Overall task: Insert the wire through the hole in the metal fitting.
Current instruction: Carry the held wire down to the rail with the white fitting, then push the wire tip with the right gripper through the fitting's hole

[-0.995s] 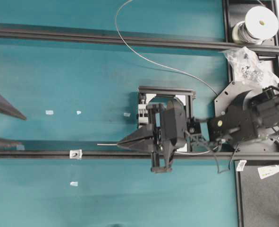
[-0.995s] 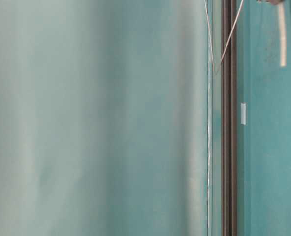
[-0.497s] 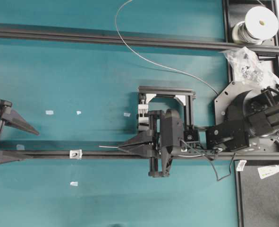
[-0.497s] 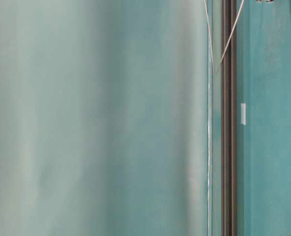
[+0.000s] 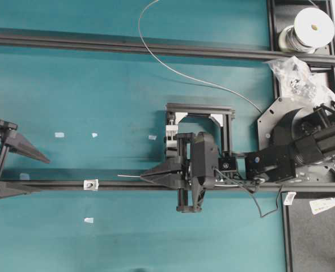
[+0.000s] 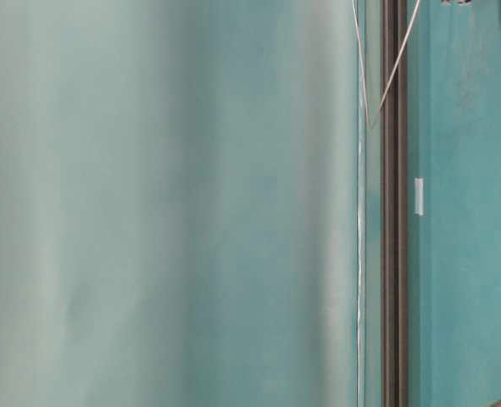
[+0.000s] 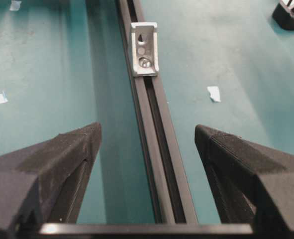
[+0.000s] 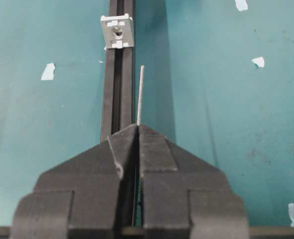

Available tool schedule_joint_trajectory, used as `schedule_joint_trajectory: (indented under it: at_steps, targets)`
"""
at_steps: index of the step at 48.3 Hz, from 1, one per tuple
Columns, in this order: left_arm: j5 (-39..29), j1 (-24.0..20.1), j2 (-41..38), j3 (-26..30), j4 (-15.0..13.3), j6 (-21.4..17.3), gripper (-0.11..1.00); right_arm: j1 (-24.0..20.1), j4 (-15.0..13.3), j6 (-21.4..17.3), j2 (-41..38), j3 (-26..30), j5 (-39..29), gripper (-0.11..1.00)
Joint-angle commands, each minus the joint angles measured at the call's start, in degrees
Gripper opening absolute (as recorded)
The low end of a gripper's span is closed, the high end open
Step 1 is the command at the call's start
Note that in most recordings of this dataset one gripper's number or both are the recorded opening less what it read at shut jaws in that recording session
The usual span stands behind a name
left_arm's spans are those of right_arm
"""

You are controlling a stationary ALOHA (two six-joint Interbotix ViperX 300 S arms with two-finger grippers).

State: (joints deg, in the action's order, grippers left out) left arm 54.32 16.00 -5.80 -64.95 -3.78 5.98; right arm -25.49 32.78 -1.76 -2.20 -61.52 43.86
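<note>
The metal fitting (image 5: 90,184) is a small silvery piece on the dark rail (image 5: 116,185); it also shows as the metal fitting (image 7: 144,48) and the metal fitting (image 8: 117,31), with its dark hole (image 8: 118,32) in the middle. My right gripper (image 5: 143,177) is shut on the wire (image 5: 184,75), whose straight free end (image 8: 140,94) sticks out toward the fitting, a short way off and slightly to one side of the rail. My left gripper (image 5: 39,172) stands open at the far left, its fingers (image 7: 67,154) straddling the rail short of the fitting.
A white spool (image 5: 310,28) feeds the wire from the back right, beside a plastic bag of parts (image 5: 297,76). A black frame with a white clamp block (image 5: 172,136) stands behind the right gripper. White tape scraps (image 5: 59,135) dot the teal mat. A second rail (image 5: 127,46) crosses at the back.
My left gripper has come in from the left edge toward the fitting. The right gripper, still shut on the wire, has stayed in about the same place along the rail.
</note>
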Motion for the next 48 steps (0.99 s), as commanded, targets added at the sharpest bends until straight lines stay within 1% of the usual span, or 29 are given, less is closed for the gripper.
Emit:
schedule_joint_trajectory:
  at_steps: [1, 32, 48]
  targets:
    - [0.53, 0.18, 0.26, 0.62, -0.09, -0.09, 0.9, -0.26, 0.0, 0.09, 0.53, 0.53, 0.44, -0.01]
    - [0.53, 0.18, -0.53, 1.32, -0.09, -0.53, 0.9, -0.35, 0.0, 0.18, 0.53, 0.88, 0.44, -0.01]
    - [0.53, 0.18, -0.53, 1.23, -0.09, -0.88, 0.9, -0.44, 0.0, 0.62, -0.7, 3.34, -0.44, -0.01]
